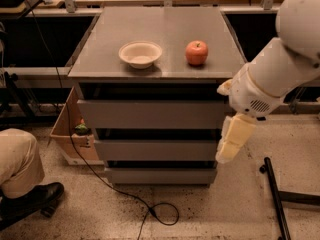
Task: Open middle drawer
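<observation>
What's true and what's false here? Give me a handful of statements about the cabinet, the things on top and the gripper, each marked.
The apple sits inside the bowl. False: it rests beside the bowl, apart from it, on the cabinet top.
The middle drawer looks closed. True.
The gripper hangs near the middle drawer's right end as pictured. True.
The gripper holds the apple. False: it is down by the middle drawer, away from the apple.
A cardboard box stands on the floor. True.
</observation>
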### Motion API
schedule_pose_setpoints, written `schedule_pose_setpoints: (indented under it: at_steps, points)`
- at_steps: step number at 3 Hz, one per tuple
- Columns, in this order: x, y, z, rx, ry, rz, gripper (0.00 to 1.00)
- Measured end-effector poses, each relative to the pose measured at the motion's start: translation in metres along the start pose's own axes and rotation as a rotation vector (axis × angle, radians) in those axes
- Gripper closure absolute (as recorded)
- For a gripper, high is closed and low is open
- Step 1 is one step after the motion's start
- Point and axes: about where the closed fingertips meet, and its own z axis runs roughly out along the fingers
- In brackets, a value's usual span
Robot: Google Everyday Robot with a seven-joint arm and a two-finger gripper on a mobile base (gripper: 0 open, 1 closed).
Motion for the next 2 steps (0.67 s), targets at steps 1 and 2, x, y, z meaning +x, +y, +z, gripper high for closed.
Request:
schedule_pose_setpoints:
  at_steps: [1, 2]
  points:
    - [-0.0222, 0.0168, 0.0548, -0.078, -0.094, 0.018, 0.0]
    - [-0.0233, 0.0198, 0.0579, -0.083, -0.082, 0.024, 0.0]
